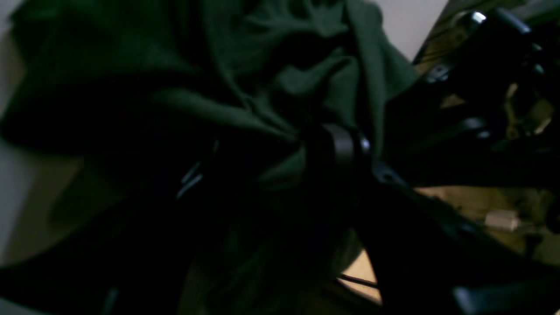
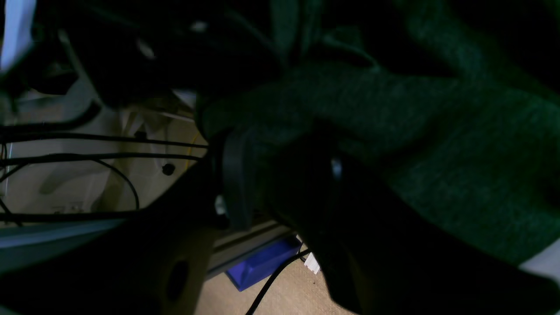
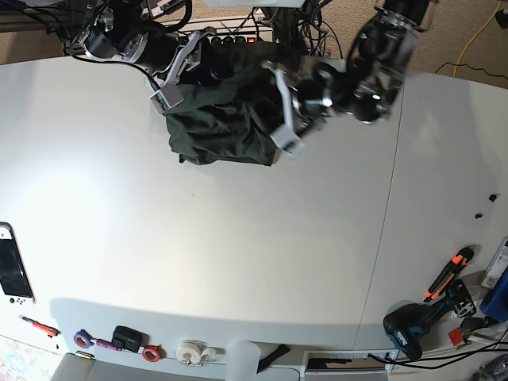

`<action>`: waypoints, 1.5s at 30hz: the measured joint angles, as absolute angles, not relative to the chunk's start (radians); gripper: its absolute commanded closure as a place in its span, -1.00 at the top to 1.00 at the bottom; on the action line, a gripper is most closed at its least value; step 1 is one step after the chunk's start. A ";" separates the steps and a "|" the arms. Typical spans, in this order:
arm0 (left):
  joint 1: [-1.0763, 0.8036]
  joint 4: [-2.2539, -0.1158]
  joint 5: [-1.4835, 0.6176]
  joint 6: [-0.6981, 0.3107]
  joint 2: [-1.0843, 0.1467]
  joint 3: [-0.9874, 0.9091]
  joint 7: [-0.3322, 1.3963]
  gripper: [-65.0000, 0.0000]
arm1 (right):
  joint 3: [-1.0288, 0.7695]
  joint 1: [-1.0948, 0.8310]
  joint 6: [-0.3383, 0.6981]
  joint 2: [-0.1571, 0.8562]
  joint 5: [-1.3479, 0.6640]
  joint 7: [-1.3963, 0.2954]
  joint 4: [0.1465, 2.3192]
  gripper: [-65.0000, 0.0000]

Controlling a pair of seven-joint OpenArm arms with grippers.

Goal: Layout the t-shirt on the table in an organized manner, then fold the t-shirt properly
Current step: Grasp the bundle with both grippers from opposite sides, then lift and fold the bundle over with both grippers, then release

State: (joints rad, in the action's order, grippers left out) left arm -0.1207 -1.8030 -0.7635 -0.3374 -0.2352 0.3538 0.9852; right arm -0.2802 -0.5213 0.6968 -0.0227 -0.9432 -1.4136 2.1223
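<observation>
Left gripper is buried in green cloth, its jaws partly open and closing on it. Right gripper pinches a bunched fold of the shirt. Between the two hangs the shirt, crumpled into a wad, no clear long axis, sagging from both grippers toward the table at its far edge.

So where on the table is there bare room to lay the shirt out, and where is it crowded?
The broad white middle of the table, below the bunched t-shirt and left of the dark seam, is bare. The far edge is crowded by both arms and the shirt; the near edge holds tape rolls, and the near right corner holds a drill.
</observation>
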 measured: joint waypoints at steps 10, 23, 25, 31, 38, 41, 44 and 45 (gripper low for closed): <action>-0.009 -1.803 -0.587 -0.254 -0.231 0.424 0.938 -1.00 | -0.280 -0.521 0.697 -0.023 -0.943 -1.414 2.122 -0.36; 0.105 -1.803 -0.394 -0.212 -0.231 0.424 0.857 -1.00 | -0.280 -0.522 0.697 -0.023 -0.943 -1.414 2.122 -0.36; 0.119 -1.803 -0.344 -0.199 -0.231 0.424 0.847 -1.00 | -0.280 -0.522 0.697 -0.023 -0.944 -1.414 2.122 -0.36; 0.131 -1.803 -0.332 -0.198 -0.231 0.424 0.836 -1.00 | -0.280 -0.521 0.697 -0.023 -0.944 -1.414 2.122 -0.35; 0.131 -1.803 -0.325 -0.206 -0.242 0.424 0.841 -0.03 | -0.280 -0.521 0.697 -0.023 -1.161 -1.414 2.122 -0.14; 0.131 -1.803 -0.287 -0.204 -0.250 0.424 0.844 -0.02 | -0.280 -0.514 0.697 -0.023 -1.282 -1.414 2.123 -0.10; 0.132 -1.803 -0.277 -0.202 -0.263 0.424 0.844 -0.02 | -0.281 -0.476 0.697 -0.023 -1.311 -1.414 2.122 -0.10; 0.133 -1.803 -0.278 -0.202 -0.268 0.424 0.844 -0.03 | -0.281 -0.457 0.697 -0.023 -1.312 -1.414 2.122 -0.10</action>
